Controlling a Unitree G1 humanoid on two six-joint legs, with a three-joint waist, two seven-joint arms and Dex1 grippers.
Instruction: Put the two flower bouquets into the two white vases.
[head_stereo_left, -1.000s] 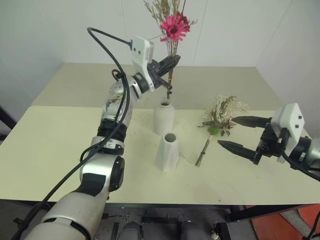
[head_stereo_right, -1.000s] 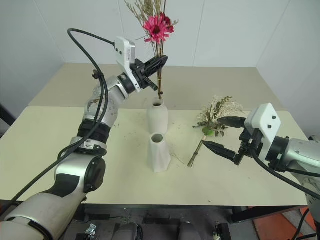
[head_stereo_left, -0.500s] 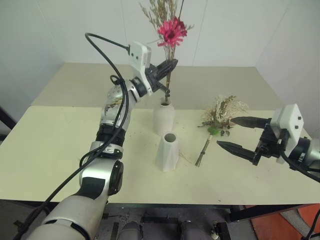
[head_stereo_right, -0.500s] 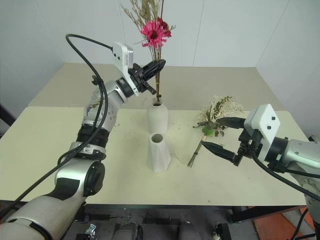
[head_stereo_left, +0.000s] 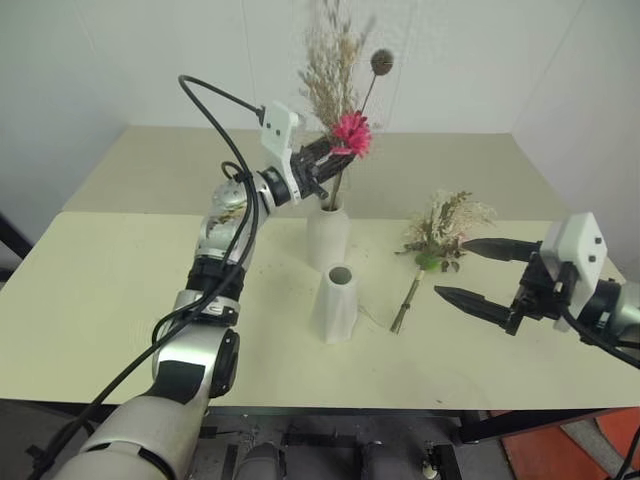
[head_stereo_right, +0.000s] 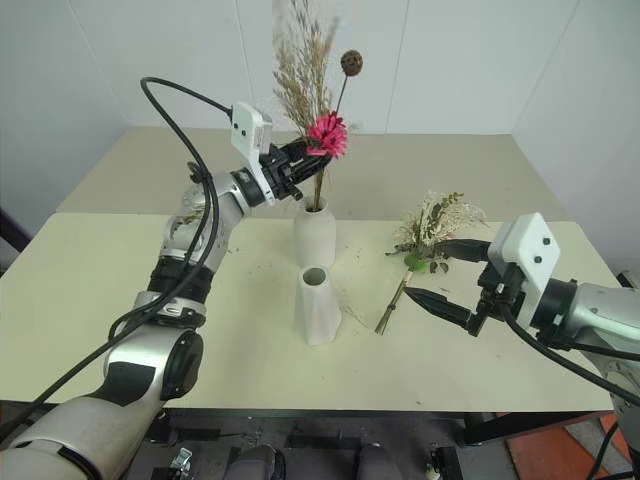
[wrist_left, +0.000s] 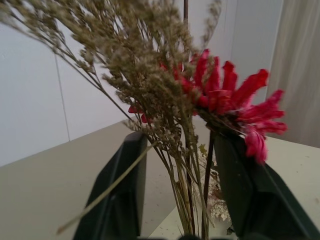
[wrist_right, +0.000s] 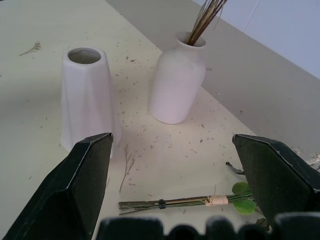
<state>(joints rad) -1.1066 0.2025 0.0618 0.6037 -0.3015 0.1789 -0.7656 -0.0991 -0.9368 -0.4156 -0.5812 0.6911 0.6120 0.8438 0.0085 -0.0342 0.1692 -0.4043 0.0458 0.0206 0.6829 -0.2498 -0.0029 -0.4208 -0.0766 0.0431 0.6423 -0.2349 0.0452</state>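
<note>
Two pale cream tables (head_stereo_left: 120, 300) sit end to end in front of me, the near one speckled with dry plant crumbs, both boxed in by plain white walls (head_stereo_left: 120, 60).

My left gripper (head_stereo_right: 297, 160) hangs just above the round vase (head_stereo_right: 314, 232), its fingers (wrist_left: 125, 200) spread apart on either side of the pink bunch (head_stereo_right: 322, 135). In the left wrist view the stems run up between the two fingers with a gap to each, so I see no pinch on them. The stems go down into the neck of the round vase, and the pink bloom, the tan grasses and the brown seed ball (head_stereo_right: 351, 62) stand above the gripper.

My right gripper (head_stereo_left: 470, 274) hovers over the near table's right side with its fingers spread wide and nothing between them. It points toward the cream bunch (head_stereo_left: 445, 232), which lies flat on the table with its head away from me and its tied stems toward me. The upper fingertip sits just beside the blooms; I cannot tell whether it touches them.

Nearer to me than the round vase stands the cone vase (head_stereo_left: 336, 303), upright, its mouth open and nothing in it. It stands just beside the stem end of the cream bunch, between that bunch and my left arm. A stray twig (wrist_right: 126, 167) lies on the table close to its base.
</note>
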